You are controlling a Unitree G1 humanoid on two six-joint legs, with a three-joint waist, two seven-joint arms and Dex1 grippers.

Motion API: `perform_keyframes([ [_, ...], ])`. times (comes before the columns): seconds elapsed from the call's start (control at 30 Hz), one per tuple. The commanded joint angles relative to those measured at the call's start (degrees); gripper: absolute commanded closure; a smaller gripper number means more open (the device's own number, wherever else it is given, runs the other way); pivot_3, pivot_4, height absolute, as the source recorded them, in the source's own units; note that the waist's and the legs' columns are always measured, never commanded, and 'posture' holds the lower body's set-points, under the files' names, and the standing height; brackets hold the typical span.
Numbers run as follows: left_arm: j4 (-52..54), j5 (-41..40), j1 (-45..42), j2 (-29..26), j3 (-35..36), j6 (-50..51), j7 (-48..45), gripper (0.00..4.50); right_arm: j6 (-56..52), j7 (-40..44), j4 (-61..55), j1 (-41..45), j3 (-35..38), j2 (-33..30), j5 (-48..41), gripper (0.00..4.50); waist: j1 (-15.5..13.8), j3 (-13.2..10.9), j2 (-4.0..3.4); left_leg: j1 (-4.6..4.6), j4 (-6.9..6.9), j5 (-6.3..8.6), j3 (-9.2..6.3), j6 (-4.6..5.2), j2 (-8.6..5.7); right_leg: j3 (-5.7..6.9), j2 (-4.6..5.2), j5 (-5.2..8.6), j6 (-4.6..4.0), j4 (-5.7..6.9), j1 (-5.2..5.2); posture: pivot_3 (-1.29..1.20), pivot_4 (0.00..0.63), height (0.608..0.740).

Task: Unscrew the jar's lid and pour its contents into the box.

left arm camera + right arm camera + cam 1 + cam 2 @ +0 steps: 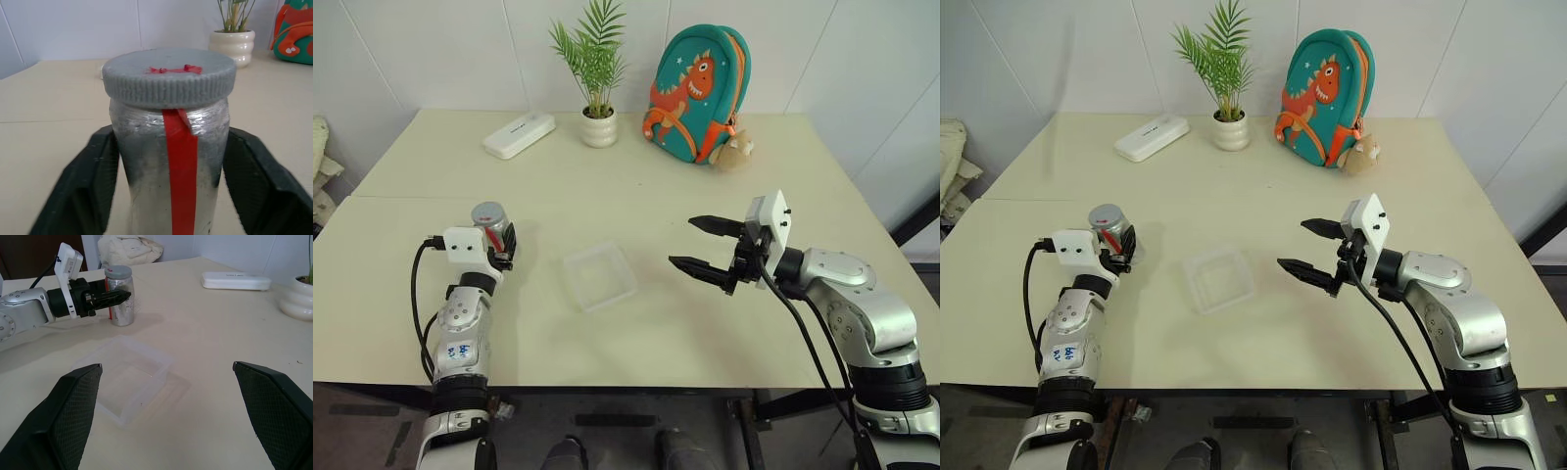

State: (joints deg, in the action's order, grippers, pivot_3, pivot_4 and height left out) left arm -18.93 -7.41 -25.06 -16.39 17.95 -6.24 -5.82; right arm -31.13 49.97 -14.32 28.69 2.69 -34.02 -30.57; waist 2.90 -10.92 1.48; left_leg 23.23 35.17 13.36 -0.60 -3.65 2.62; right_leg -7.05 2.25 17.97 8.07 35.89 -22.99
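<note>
The jar (491, 223) stands upright on the table (705, 323), toward its left edge and nearer the front than the back. The left gripper (501, 245) has its two black fingers (93, 191) pressed on either side of the jar's body, below the grey lid (168, 76), which is screwed on. A red strip runs up the jar's side and onto the lid. The contents cannot be made out through the foggy wall.

The box (599, 275) lies empty near the table's middle, well apart from the jar, and the right gripper (705, 247) hovers beyond it with its jaws spread wide and holding nothing.

The jar looks small, stiff and light, probably smooth and slippery at the wall, so a side grip low on the body suits it, leaving the lid free. The lid's ribbed rim gives purchase; the right fingers should pinch across that rim to twist. The thin clear box seems light and could slide if bumped.
</note>
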Motion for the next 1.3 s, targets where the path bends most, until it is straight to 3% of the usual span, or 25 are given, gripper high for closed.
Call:
perform_keyframes([
  [0.03, 1.03, -0.44, -0.51, -0.41, 0.08, -1.52, 0.24, 2.53, 1.35, -0.23, -1.25, 0.96, 0.49, 0.13, -0.07, 0.00, 0.02, 0.00, 0.00, 0.00, 0.00, 0.00, 0.00, 0.00, 0.00, 0.00, 0.00, 0.00, 0.00, 0.00, 0.00, 0.00, 0.150, 0.740],
  [0.33, 12.61, -3.82, 2.28, -2.62, -0.40, 4.67, -4.15, 2.53, -0.68, -3.82, -4.07, 3.10, 0.39, 2.03, -1.12, 0.00, 0.12, -0.01, 0.01, 0.00, 0.00, 0.00, -0.01, 0.00, 0.02, 0.01, 0.00, 0.00, 0.00, 0.02, 0.00, 0.00, 0.150, 0.740],
  [0.67, 32.60, -15.76, 3.05, -9.31, -3.90, 24.32, -16.50, 2.53, -10.11, -20.15, -12.59, 10.70, -4.14, 12.15, -0.79, 0.00, 0.38, -0.01, 0.02, 0.00, 0.00, -0.01, -0.03, -0.02, 0.05, 0.02, 0.00, 0.01, -0.02, 0.07, -0.03, 0.00, 0.150, 0.740],
  [0.97, 29.75, -26.39, -4.11, -14.32, -7.05, 39.33, -28.40, 2.53, -18.13, -28.41, -15.20, 16.69, -7.99, 17.70, -0.05, 0.00, 0.38, -0.01, 0.02, 0.09, -0.02, -0.01, -0.08, -0.02, 0.05, 0.11, 0.01, 0.05, -0.09, 0.08, -0.14, 0.00, 0.150, 0.740],
  [1.3, 27.12, -24.33, -6.95, -16.12, -13.90, 37.25, -40.60, 2.53, -19.22, -33.06, -13.29, 17.64, -12.39, 23.73, 2.20, 0.00, 0.60, -0.01, 0.02, 0.35, -0.08, -0.01, -0.05, -0.03, 0.08, 0.12, 0.01, 0.10, -0.19, 0.22, -0.58, 0.00, 0.150, 0.740],
])
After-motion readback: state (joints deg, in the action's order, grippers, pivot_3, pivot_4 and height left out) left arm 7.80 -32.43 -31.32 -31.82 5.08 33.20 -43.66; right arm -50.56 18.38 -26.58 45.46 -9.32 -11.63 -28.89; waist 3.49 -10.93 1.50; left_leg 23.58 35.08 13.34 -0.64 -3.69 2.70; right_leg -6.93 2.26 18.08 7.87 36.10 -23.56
